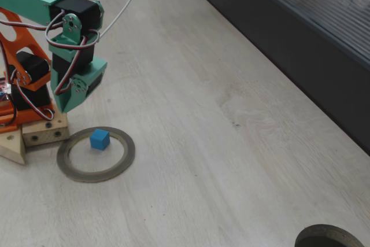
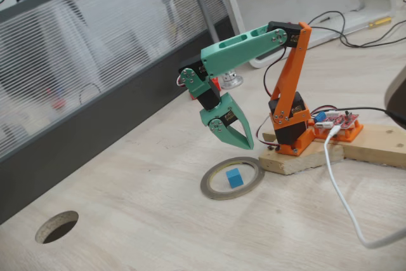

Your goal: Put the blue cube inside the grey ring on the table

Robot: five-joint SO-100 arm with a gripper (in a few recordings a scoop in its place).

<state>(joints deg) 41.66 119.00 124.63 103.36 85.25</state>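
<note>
While the blue cube (image 1: 99, 139) sits inside the grey ring (image 1: 96, 154), the raised claw (image 2: 243, 145) looks clenched and empty.

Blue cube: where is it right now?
The blue cube sits on the table inside the grey ring, low on the left in a fixed view, just in front of the arm's wooden base, with the end effector above it.
</note>
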